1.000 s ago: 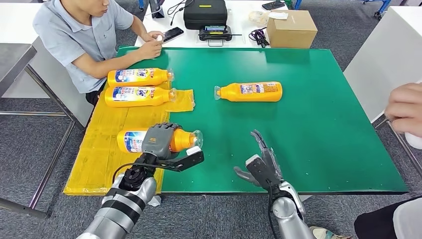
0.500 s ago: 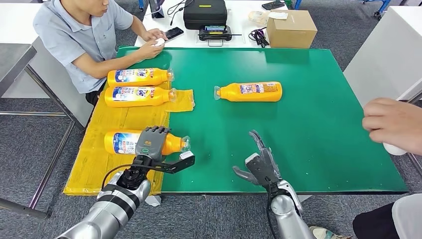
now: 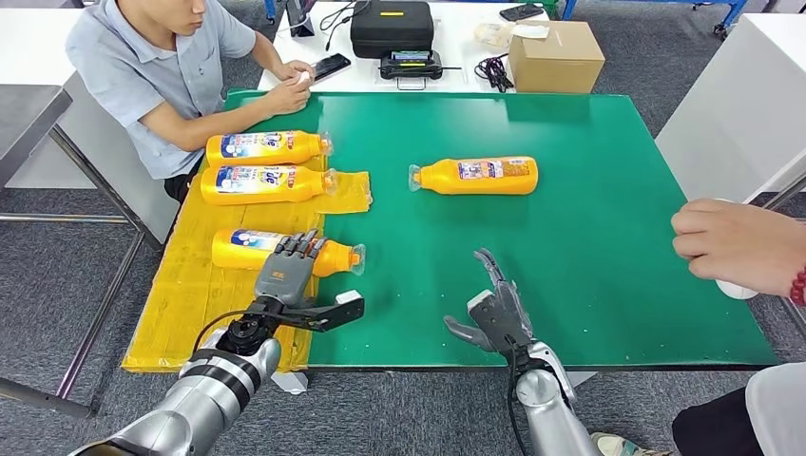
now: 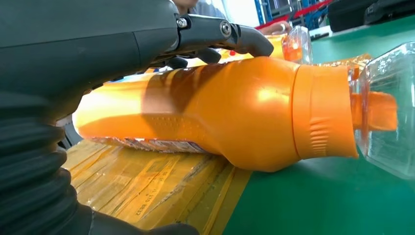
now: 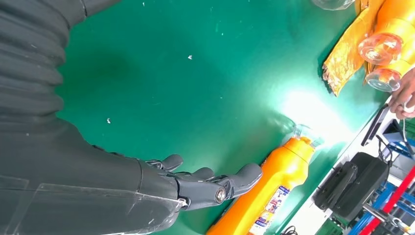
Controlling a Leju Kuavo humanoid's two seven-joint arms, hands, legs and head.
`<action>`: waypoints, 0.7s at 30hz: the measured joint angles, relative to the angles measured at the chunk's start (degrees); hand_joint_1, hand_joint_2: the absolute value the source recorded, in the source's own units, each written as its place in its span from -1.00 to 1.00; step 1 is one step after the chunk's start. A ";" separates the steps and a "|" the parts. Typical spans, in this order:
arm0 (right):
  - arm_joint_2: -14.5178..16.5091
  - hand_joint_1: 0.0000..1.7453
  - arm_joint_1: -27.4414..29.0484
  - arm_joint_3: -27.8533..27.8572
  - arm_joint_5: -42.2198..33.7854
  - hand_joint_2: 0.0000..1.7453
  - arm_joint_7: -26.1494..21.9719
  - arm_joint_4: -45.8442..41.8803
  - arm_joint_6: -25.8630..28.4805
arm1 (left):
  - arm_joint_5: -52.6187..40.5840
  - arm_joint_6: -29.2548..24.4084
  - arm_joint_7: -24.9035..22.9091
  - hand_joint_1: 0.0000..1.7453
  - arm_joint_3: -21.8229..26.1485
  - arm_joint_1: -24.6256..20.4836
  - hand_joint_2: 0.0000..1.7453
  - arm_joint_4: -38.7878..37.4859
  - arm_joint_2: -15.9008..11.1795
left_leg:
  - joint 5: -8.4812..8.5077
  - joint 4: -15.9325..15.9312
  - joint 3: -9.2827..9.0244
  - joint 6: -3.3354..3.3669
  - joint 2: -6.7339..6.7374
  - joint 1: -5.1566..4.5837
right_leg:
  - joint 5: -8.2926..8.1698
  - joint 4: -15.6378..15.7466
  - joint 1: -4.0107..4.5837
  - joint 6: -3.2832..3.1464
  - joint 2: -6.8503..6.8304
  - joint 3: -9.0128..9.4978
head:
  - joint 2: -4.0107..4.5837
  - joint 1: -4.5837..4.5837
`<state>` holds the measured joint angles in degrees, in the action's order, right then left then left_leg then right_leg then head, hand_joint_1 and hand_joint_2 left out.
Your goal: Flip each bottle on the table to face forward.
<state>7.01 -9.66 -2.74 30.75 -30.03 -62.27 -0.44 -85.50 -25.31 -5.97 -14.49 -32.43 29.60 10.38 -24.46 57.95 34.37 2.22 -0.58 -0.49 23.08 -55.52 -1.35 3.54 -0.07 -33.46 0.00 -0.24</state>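
Four orange bottles lie on their sides. The nearest bottle (image 3: 242, 249) (image 4: 220, 112) is on the yellow mat (image 3: 181, 304), with its clear cap (image 3: 356, 258) toward the green table (image 3: 589, 237). My left hand (image 3: 285, 274) (image 4: 73, 44) rests its fingers (image 4: 235, 36) across the top of this bottle, and the thumb (image 3: 335, 312) sticks out apart from it. Two more bottles (image 3: 266, 147) (image 3: 261, 183) lie farther back on the mat. A fourth bottle (image 3: 475, 176) (image 5: 274, 196) lies on the green cloth. My right hand (image 3: 499, 318) (image 5: 195, 183) hovers open near the table's front edge.
A person (image 3: 143, 66) sits at the far left corner with hands on the table edge. Another person's hand (image 3: 737, 247) reaches in from the right, holding something white. A cardboard box (image 3: 556, 52) and a black case (image 3: 392, 24) stand behind the table.
The nearest bottle has moved left and away under my left hand, its cap end still past the yellow mat, its label now turned partly away. The person's hand at the right has reached further in.
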 joint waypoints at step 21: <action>-0.06 -1.00 -1.09 0.86 0.18 1.00 -0.03 1.52 0.02 | 0.02 0.82 0.99 -1.00 3.24 -1.10 1.00 -1.95 1.31 | 0.00 -0.01 -0.25 0.00 0.00 0.00 | 0.00 0.00 0.00 0.00 0.00 0.26 | 0.00 0.00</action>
<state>6.95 -10.75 -1.88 30.93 -30.06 -60.75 -0.42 -85.48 -24.49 -4.98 -11.25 -33.53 27.65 11.69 -24.46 57.95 34.12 2.22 -0.58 -0.49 23.08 -55.52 -1.35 3.54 -0.07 -33.20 0.00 -0.24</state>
